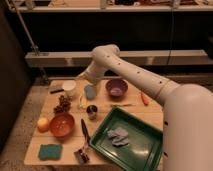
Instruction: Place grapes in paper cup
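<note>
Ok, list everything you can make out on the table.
bunch of round grapes: one, dark purple, left, before paper cup
short paper cup: one, white, back left
small cup: one, light blue, beside paper cup
round bowl: one, purple, back centre
small metal tin: one, dark, centre
round fruit: one, orange-yellow, left edge
shallow bowl: one, red-brown, beside fruit
flat sponge: one, teal, front left
rectangular tray: one, green, front right
crumpled cloth: one, grey-blue, in tray
gripper: one, pale, back left, near the two cups
</note>
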Robot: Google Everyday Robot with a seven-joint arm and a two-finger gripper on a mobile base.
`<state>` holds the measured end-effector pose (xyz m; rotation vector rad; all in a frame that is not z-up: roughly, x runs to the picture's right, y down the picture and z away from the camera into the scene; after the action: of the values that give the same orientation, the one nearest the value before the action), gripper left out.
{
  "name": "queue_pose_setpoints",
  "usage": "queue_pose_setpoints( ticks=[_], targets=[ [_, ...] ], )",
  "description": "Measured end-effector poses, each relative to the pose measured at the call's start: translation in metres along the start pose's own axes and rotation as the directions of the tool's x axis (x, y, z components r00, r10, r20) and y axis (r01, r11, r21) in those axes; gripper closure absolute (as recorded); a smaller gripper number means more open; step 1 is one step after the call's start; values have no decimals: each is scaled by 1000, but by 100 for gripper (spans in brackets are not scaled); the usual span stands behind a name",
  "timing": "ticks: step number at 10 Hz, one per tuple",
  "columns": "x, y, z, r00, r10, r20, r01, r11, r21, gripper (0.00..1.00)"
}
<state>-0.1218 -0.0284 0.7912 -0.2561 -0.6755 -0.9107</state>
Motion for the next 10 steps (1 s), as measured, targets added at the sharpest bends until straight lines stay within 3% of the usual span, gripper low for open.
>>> queue_pose_setpoints(
  ticks=[1, 2, 3, 4, 6, 7, 8, 10],
  targets=[
    [-16, -29, 4, 991, -117, -63, 116, 993, -21, 20],
    [-28, -49, 9, 969, -221, -108, 217, 975, -50, 20],
    [-38, -63, 16, 937, -324, -128, 316, 945, -83, 20],
    [-44, -70, 26, 896, -425, -126, 410, 903, -131, 20],
    [-50, -66, 53, 858, -503, -99, 477, 854, -208, 20],
    [-48, -58, 67, 852, -517, -78, 488, 840, -238, 20],
    [-48, -56, 71, 850, -522, -70, 492, 835, -248, 20],
    [-47, -55, 71, 851, -520, -71, 490, 836, -248, 20]
  ],
)
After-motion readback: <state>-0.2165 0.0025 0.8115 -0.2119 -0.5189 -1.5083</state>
